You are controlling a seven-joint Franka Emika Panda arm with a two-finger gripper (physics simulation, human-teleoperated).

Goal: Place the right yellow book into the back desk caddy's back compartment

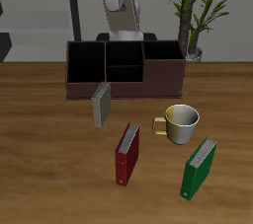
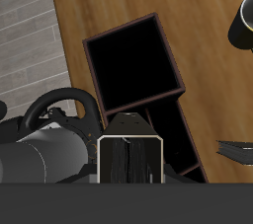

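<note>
Above the long, dark reddish-brown desk caddy [image 1: 119, 91], the end effector [image 2: 128, 174] is pinching the thin yellowish-grey hardcover book [image 2: 128, 159], which I judge is needing an upright, centred descent into the small black-lined back compartment [image 1: 125, 53].

The white arm [image 1: 119, 1] stands upright at the table's back, its upper links folded near the base, and the gripper itself can be made out at the bottom of the wrist view.
</note>
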